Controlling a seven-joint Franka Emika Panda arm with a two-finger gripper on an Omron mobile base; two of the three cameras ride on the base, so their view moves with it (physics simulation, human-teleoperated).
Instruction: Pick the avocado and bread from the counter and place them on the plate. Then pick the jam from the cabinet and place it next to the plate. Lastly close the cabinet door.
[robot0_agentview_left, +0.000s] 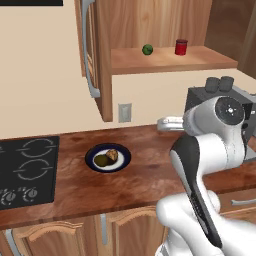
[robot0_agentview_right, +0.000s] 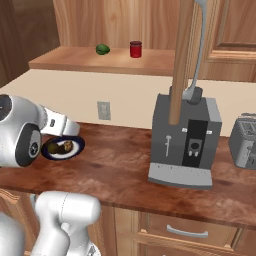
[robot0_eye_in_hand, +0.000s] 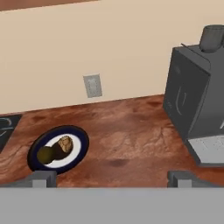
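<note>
The blue-rimmed plate (robot0_agentview_left: 90, 159) (robot0_agentview_right: 79, 148) (robot0_eye_in_hand: 81, 139) lies on the wooden counter (robot0_agentview_left: 145, 170) with the dark green avocado (robot0_agentview_left: 101, 160) (robot0_eye_in_hand: 45, 155) and the tan bread (robot0_agentview_left: 112, 155) (robot0_eye_in_hand: 65, 144) on it, side by side. The red jam (robot0_agentview_left: 181, 47) (robot0_agentview_right: 135, 49) stands on the shelf of the cabinet (robot0_agentview_left: 165, 60). Its cabinet door (robot0_agentview_left: 93, 55) (robot0_agentview_right: 181, 65) hangs wide open, silver handle outward. My gripper (robot0_eye_in_hand: 113, 177) hovers over the counter to the right of the plate, open, with nothing between its fingertips (robot0_eye_in_hand: 43, 178).
A green ball (robot0_agentview_left: 147, 49) (robot0_agentview_right: 103, 49) sits left of the jam. A grey coffee machine (robot0_agentview_right: 185, 142) (robot0_eye_in_hand: 197, 105) stands right of the plate, a toaster (robot0_agentview_right: 245, 142) beyond it. The black stovetop (robot0_agentview_left: 27, 172) is at left. A wall outlet (robot0_eye_in_hand: 92, 85) is behind the plate.
</note>
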